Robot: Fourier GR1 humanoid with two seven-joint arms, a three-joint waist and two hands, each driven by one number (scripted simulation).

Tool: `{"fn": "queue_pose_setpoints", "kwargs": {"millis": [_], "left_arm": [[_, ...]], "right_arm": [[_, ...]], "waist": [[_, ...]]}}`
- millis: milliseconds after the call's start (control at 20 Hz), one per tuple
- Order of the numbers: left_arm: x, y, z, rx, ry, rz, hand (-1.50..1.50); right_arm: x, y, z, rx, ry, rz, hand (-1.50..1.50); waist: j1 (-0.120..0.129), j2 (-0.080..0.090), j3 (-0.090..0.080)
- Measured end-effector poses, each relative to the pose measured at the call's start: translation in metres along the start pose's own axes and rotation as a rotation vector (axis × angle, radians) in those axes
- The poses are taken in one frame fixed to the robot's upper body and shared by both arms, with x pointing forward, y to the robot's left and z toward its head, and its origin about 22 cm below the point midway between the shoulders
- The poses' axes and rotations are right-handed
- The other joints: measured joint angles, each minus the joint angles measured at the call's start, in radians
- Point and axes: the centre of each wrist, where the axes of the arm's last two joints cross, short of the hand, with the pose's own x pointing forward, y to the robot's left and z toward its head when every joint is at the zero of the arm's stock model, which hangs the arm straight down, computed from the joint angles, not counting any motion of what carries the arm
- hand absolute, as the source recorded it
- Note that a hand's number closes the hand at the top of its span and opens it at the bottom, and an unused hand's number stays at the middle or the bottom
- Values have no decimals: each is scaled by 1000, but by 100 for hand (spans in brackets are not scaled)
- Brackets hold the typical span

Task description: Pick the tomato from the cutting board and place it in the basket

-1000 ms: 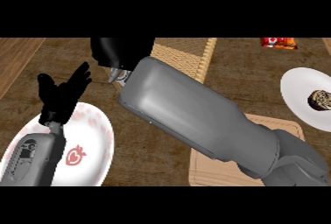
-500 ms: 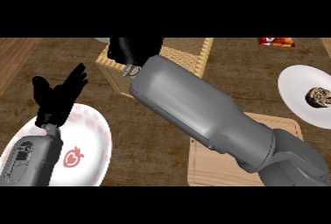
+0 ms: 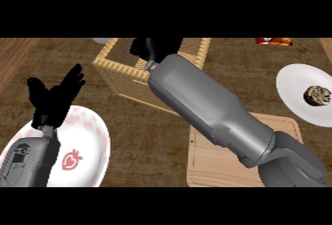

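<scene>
Cutting board: lying nearest, pale wood at the lower right, with the right forearm crossing over its upper part; no tomato is showing on the bare wood.

Patterned plate: sitting at the lower left, white with pink marks and a small red figure printed on it (the left forearm is covering its left side).

Left hand: resting just above that plate's upper edge, fingers spread and pointing up, holding nothing.

Right forearm: stretching diagonally from the lower right corner up toward the top centre, filling the middle of the view.

White plate: lying at the right edge, carrying a small brown round item.

Basket: standing at the top centre, woven and straw-coloured, its near-left corner and its right rim showing on either side of the arm.

Right hand: hanging over the basket's inside, cut by the top of the view; whether its fingers are curling or straight, I cannot tell.

Tomato: not showing anywhere; whether the right hand is hiding it, I cannot tell.

Red packet: peeking in at the far top right, well apart from the basket.
</scene>
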Motion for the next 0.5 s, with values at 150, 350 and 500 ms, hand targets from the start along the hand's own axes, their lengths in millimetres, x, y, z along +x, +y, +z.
{"fn": "queue_pose_setpoints", "kwargs": {"millis": [150, 350, 500], "left_arm": [[-3, 0, 2, 1, -2, -1, 0], [-5, 3, 1, 12, 6, 0, 0], [-8, 8, 2, 25, 15, 1, 0]], "right_arm": [[-4, 4, 0, -4, 3, -29, -150], [-5, 4, -2, -37, -1, -94, -150], [-4, 0, -10, -82, 35, -189, -150]], "waist": [[4, 2, 0], [-7, 0, 0], [-27, -5, 1]]}}
